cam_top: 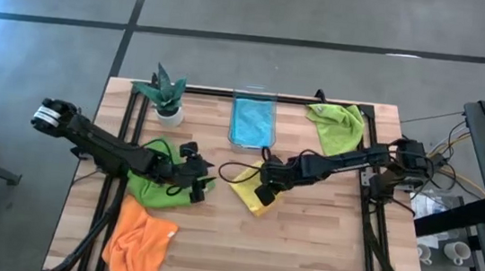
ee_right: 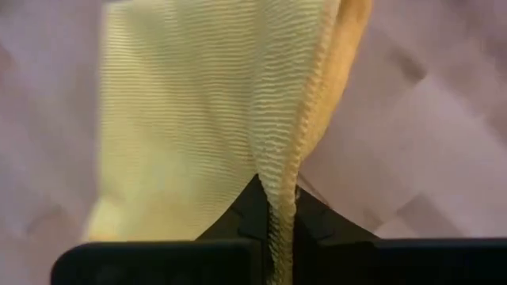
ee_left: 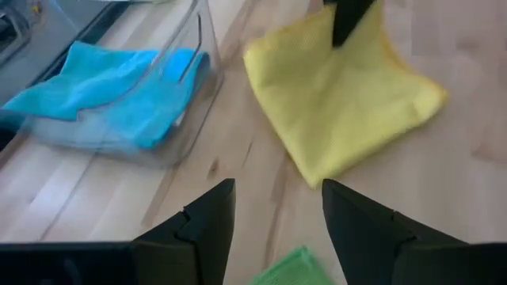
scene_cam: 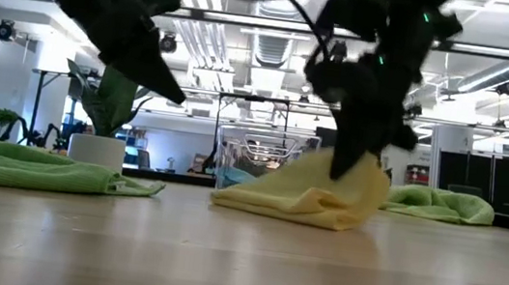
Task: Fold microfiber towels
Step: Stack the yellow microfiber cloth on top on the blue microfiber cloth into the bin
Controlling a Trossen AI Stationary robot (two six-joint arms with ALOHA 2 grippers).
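- In the right wrist view the cloth fills about half of the picture, and the table around the right gripper (ee_right: 277, 207) is hard to make out; only a blurred pale surface shows behind the cloth.
- The right gripper's fingers are pressed together on an edge of the yellow towel (cam_top: 250, 193), and the fabric hangs down between them in a thin fold.
- In the low view this gripper (scene_cam: 347, 164) comes from above and lifts one side of the yellow towel (scene_cam: 311, 196), while the rest of it lies on the table (scene_cam: 239, 267) below and to the side of the gripper.
- The left gripper (cam_top: 199, 185) hovers above the darker green towel (cam_top: 158, 179), with its fingers spread and nothing between them.
- In the left wrist view only a small corner of this green towel (ee_left: 295, 267) shows between the fingers (ee_left: 207, 223); the rest is cut off.
- The yellow towel (ee_left: 341, 95) lies ahead of the left gripper (ee_left: 276, 207), well apart from it.
- The clear plastic bin (cam_top: 252, 118) stands beyond both grippers at the far edge of the table, and the blue towel (cam_top: 251, 123) lies inside it.
- The orange towel (cam_top: 137, 249) is near the left gripper, on the front side, and its lower part is cut off by the picture's edge.
- The lime green towel (cam_top: 337, 126) lies beyond the right arm, beside the bin.
- The potted plant (cam_top: 166, 91) stands beyond the left arm.
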